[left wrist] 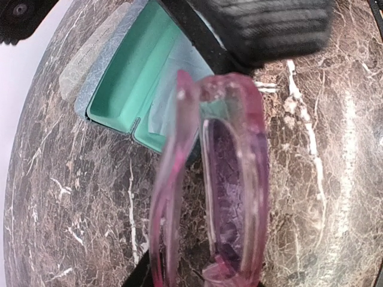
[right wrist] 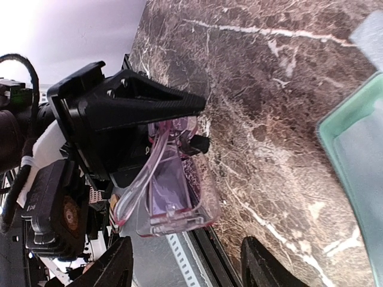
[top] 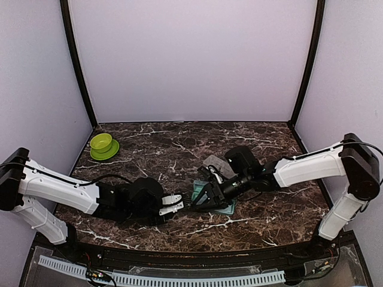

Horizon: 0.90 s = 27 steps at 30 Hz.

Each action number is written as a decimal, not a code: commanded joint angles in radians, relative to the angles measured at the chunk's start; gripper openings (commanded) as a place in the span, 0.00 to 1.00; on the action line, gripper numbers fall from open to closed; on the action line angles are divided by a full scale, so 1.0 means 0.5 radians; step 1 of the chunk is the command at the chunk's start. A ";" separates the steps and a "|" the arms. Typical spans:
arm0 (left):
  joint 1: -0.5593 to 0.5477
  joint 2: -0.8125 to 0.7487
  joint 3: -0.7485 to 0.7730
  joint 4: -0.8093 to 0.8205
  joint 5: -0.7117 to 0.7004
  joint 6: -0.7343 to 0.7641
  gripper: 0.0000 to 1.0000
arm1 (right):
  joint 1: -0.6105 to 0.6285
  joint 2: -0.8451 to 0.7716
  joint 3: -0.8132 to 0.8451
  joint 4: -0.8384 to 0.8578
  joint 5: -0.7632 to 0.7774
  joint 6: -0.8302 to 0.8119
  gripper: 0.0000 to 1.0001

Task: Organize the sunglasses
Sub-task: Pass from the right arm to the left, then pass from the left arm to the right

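The sunglasses (left wrist: 234, 179) have a clear pink frame with purple-tinted lenses and are folded. My left gripper (top: 177, 202) is shut on them and holds them just above the marble table. In the right wrist view the sunglasses (right wrist: 170, 194) stick out of the left gripper's black fingers (right wrist: 128, 110). My right gripper (right wrist: 188, 269) faces them and is open. Its two fingertips stand wide on either side of the free end without touching it. An open grey case (left wrist: 122, 89) with teal lining lies just beyond, with a pale cloth (left wrist: 173, 84) inside.
A green bowl on a green saucer (top: 103, 145) sits at the far left of the table. The case's teal half (top: 226, 207) lies under the right arm, with a grey piece (top: 215, 164) behind it. The table's near edge (right wrist: 206, 251) runs close under the sunglasses.
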 commanded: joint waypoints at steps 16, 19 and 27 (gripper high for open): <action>0.337 -0.226 -0.003 0.212 0.673 -0.787 0.35 | -0.097 -0.331 -0.086 -0.068 0.340 -0.210 0.68; 0.358 -0.186 -0.010 0.377 0.723 -1.022 0.35 | -0.087 -0.441 -0.106 0.021 0.464 -0.177 0.73; 0.367 0.009 0.047 0.478 0.753 -1.217 0.32 | -0.084 -0.514 -0.184 0.029 0.624 -0.173 0.73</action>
